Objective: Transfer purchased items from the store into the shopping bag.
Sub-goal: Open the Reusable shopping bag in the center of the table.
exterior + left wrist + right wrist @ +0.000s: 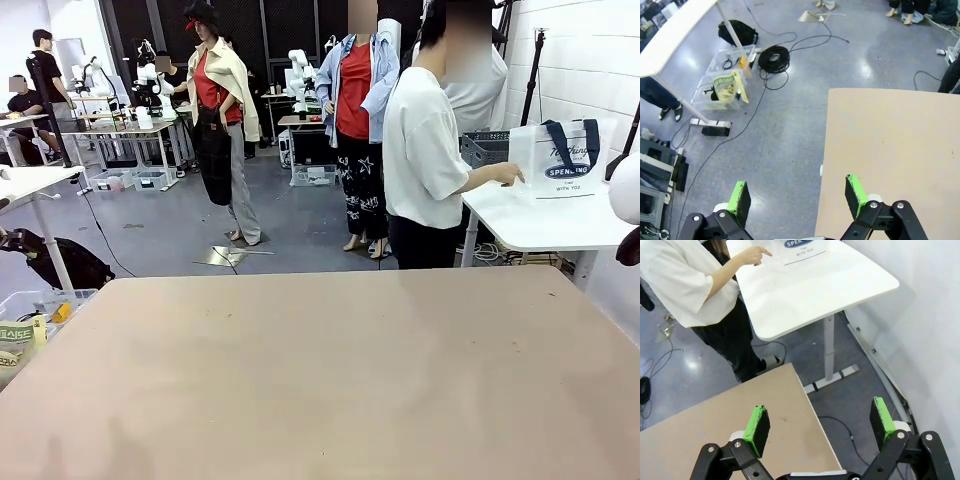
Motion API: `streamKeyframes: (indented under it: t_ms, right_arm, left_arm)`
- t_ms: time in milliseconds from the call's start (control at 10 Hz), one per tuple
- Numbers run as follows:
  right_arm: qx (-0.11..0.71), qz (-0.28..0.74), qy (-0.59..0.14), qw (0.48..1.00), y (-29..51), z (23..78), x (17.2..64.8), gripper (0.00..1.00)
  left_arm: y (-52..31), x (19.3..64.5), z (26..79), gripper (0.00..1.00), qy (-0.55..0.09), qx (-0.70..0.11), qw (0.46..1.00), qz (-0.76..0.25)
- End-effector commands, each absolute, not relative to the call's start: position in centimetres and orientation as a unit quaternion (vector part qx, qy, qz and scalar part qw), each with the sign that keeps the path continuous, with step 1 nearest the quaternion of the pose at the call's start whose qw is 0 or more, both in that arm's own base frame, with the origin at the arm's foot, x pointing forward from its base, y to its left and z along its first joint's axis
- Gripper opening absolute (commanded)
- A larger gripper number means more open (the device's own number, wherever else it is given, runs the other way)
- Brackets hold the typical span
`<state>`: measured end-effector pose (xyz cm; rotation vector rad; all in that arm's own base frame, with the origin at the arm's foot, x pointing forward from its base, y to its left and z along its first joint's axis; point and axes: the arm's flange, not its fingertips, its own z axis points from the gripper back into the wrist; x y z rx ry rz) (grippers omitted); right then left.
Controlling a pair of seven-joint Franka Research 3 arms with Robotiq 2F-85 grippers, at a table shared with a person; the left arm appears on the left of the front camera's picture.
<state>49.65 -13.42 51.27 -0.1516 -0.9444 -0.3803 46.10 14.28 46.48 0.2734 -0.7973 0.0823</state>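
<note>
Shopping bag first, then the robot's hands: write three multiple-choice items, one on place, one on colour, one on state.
1. The shopping bag stands on: A the tan table; B the white side table; C the floor.
2. Its strap handles are: A red; B green; C navy.
3. The robot's left hand is: A open, empty; B shut on a tape roll; C shut on the bag.
Answers: B, it sits there beside the person; C, the straps look dark blue; A, its green pads stand wide apart, nothing between.
</note>
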Motion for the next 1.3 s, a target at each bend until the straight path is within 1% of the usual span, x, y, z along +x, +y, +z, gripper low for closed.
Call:
streamKeyframes:
  t_ms: [0,1200]
  right_arm:
    - [-0.076,-0.174,-0.452,0.872,-13.51,51.42,49.55,1.00]
    - [-0.076,-0.174,-0.452,0.872,-13.51,51.42,49.55,1.00]
  left_arm:
    - [14.63,45.98,46.66,1.00,-0.387,0.136,0.911,0.033]
    - [14.63,45.98,46.66,1.00,-0.387,0.136,0.911,0.033]
